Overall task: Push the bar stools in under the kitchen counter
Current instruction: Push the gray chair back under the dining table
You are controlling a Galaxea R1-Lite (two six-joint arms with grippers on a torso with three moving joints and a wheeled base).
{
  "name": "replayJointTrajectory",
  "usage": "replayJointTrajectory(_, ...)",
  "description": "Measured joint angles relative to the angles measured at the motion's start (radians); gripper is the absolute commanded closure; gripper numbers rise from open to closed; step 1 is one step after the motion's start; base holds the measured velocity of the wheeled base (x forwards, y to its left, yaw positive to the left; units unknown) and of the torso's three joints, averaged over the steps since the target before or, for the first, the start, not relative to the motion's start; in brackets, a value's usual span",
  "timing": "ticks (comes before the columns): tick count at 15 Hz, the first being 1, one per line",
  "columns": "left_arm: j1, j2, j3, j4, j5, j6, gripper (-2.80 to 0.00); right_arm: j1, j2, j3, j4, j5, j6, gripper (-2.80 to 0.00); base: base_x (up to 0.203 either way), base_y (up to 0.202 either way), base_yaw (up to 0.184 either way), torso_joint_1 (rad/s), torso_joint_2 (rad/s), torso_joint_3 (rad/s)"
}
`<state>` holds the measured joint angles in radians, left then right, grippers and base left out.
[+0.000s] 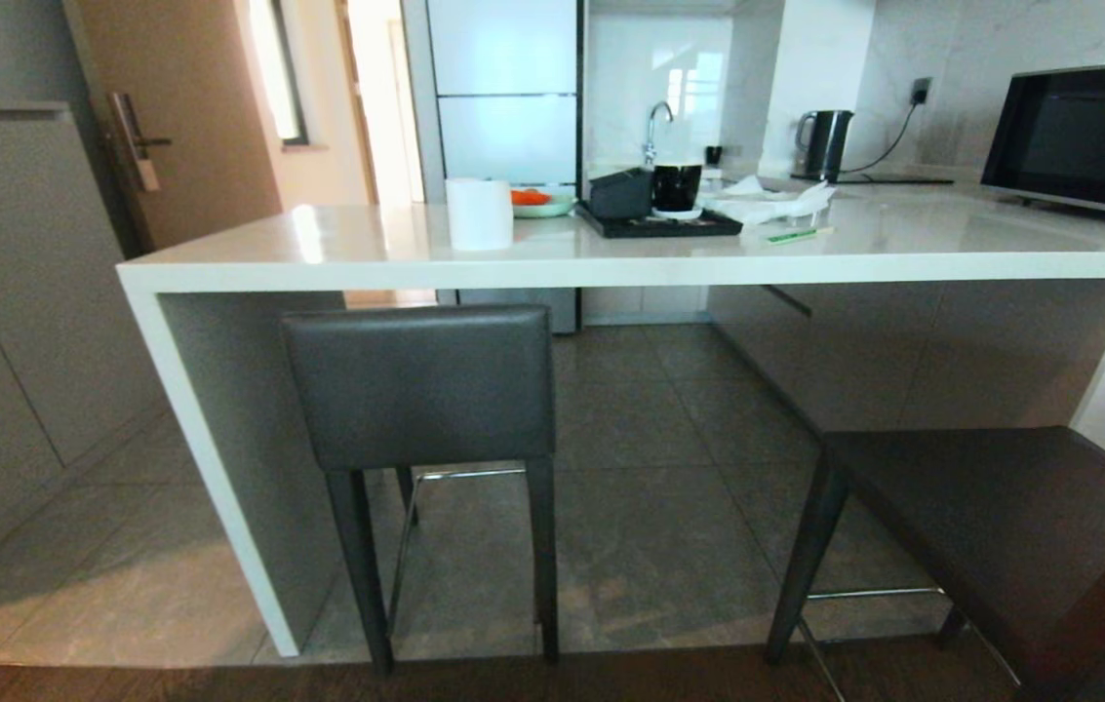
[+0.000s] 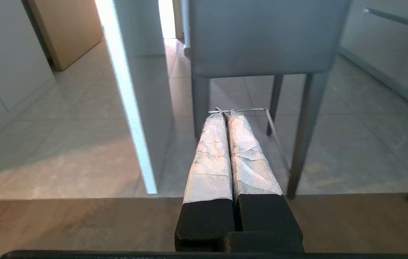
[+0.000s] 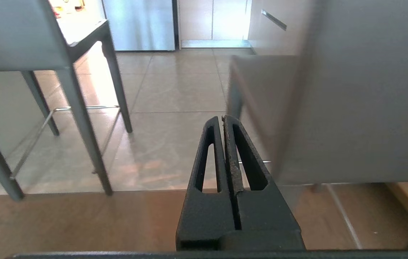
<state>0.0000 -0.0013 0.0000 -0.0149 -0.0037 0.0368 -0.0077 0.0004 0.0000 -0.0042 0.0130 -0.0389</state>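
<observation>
Grey floor tiles (image 1: 669, 546) ran back under the kitchen counter (image 1: 611, 255), whose long white top crossed the middle of the head view from left to right, with a paper roll (image 1: 479, 214), a black tray (image 1: 659, 226) and a microwave (image 1: 1084, 136) standing on it. One of the bar stools (image 1: 420, 385) stood at centre left, backrest facing the camera and seat pointing in under the counter, just beside the white end panel (image 1: 211, 468). The other stool (image 1: 991, 531) sat at lower right, well out from the counter, its seat running diagonally toward the lower right corner. Neither arm showed in the head view. The left gripper (image 2: 225, 113) had its wrapped fingers pressed together on nothing, aimed at the left stool's legs; the right gripper (image 3: 223, 118) was likewise closed and empty, near the right stool. A push off the centre of the backrest would probably swing a stool rather than slide it, and the left one could scrape the end panel. A push placed high might tip a tall stool whose legs caught on a tile joint.
</observation>
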Motion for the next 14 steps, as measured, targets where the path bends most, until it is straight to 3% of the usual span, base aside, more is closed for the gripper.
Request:
replayJointTrajectory(6,0.000,0.000,0.000,-0.001,0.000,-0.012,0.00,0.000,0.000,0.000,0.000,0.000,0.000,0.00,0.000,-0.172,0.003,0.001,0.00,0.002)
replayJointTrajectory(12,0.000,0.000,0.000,-0.001,0.001,-0.023,0.00,0.000,0.000,0.000,0.000,0.000,0.000,0.00,0.000,0.000,0.000,0.000,0.00,0.000)
replayJointTrajectory(14,0.000,0.000,0.000,-0.001,0.001,-0.024,0.00,0.000,0.000,0.000,0.001,0.000,0.000,0.00,-0.131,0.000,-0.004,0.014,0.00,0.000)
